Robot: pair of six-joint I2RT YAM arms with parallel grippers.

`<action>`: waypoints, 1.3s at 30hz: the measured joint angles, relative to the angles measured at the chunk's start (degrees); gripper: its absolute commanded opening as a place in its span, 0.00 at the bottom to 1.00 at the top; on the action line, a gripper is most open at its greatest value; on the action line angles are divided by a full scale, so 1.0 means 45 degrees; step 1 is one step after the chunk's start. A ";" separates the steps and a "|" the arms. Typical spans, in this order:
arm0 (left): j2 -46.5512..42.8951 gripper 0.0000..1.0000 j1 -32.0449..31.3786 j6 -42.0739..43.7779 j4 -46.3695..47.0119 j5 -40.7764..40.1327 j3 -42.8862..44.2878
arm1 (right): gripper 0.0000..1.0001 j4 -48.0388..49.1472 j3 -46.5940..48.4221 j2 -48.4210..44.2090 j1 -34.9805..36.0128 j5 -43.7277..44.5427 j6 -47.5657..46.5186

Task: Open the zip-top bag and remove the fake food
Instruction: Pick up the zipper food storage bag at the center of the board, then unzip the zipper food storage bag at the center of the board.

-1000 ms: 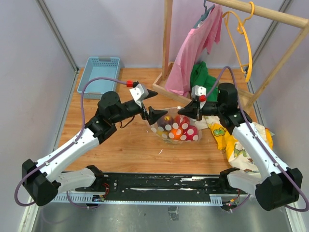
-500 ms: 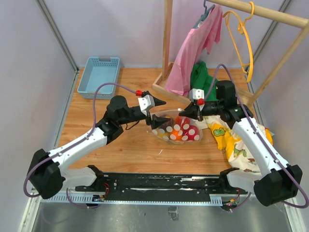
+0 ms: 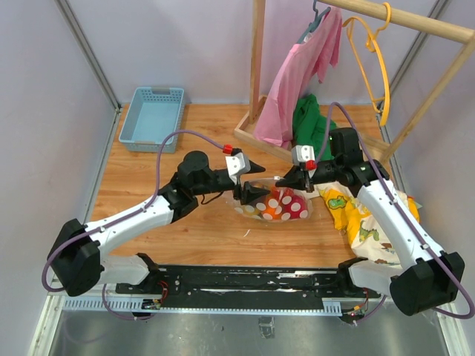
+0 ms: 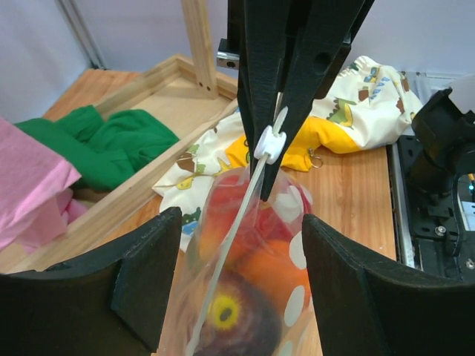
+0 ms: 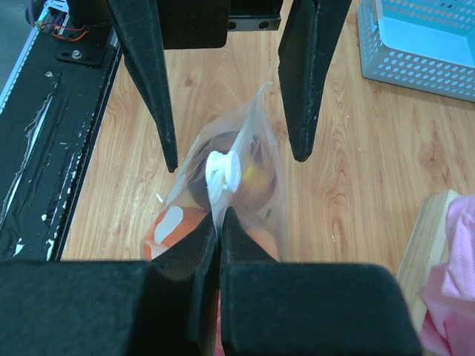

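Note:
The clear zip-top bag (image 3: 280, 204) with pale dots stands on the wooden table, full of fake food (image 4: 274, 271): red, orange and a dark purple piece with a yellow eye. My right gripper (image 5: 220, 222) is shut on the bag's white zip strip, just behind the white slider (image 5: 223, 172). My left gripper (image 4: 234, 285) is open with the bag's near end between its two fingers (image 4: 141, 282), one on each side. From above, the left gripper (image 3: 254, 180) and the right gripper (image 3: 286, 180) face each other over the bag.
A blue basket (image 3: 152, 115) sits at the back left. A wooden rack (image 3: 256, 74) at the back right holds a pink garment (image 3: 304, 67) and an orange hanger (image 3: 378, 67). A green cloth (image 3: 312, 122) lies by it, and a yellow-and-white cartoon cloth (image 3: 364, 222) lies to the right.
My left arm has reached right so its jaws now straddle the bag's end, and they have narrowed. The right gripper has stayed shut on the zip strip.

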 measured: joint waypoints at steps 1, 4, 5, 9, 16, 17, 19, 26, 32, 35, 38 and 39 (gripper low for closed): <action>0.0000 0.67 -0.0102 0.0005 -0.0053 -0.0053 0.0039 | 0.01 0.0087 -0.0044 -0.0049 0.0000 -0.0039 0.0039; -0.0024 0.61 -0.0325 0.0000 -0.0141 -0.0282 0.0097 | 0.01 0.0253 -0.0214 -0.0185 0.0000 -0.0185 0.0155; -0.0039 0.59 -0.0359 -0.0010 -0.0151 -0.0369 0.0102 | 0.01 0.0287 -0.0272 -0.0223 0.0000 -0.0204 0.0214; -0.0068 0.54 -0.0393 -0.0068 -0.0214 -0.0714 0.0175 | 0.01 0.0374 -0.0423 -0.0257 0.0000 -0.0398 0.0369; -0.0058 0.53 -0.0627 -0.0204 -0.0253 -0.1253 0.0597 | 0.01 0.0597 -0.0495 -0.0253 0.0000 -0.0627 0.0646; -0.0044 0.53 -0.0651 -0.0204 -0.0248 -0.1273 0.0636 | 0.01 0.0675 -0.0529 -0.0253 0.0000 -0.0651 0.0670; -0.0010 0.53 -0.0695 -0.0204 -0.0243 -0.1273 0.0709 | 0.01 0.0801 -0.0617 -0.0253 0.0000 -0.0714 0.0729; 0.0151 0.49 -0.0908 -0.0476 0.0005 -0.1151 0.0782 | 0.01 0.1005 -0.0860 -0.0262 0.0000 -0.0855 0.0967; 0.0287 0.40 -0.1384 -0.0816 0.0267 -0.1137 0.0782 | 0.01 0.1117 -0.1069 -0.0427 0.0000 -0.0874 0.1044; 0.0311 0.31 -0.1472 -0.0971 0.0408 -0.1141 0.0782 | 0.01 0.1161 -0.1166 -0.0525 0.0000 -0.0942 0.1064; 0.0316 0.17 -0.1481 -0.1112 0.0505 -0.1137 0.0782 | 0.01 0.1273 -0.1316 -0.0651 0.0000 -0.0971 0.1093; 0.0325 0.13 -0.1486 -0.1146 0.0525 -0.1127 0.0782 | 0.01 0.1277 -0.1355 -0.0695 0.0000 -0.0976 0.1098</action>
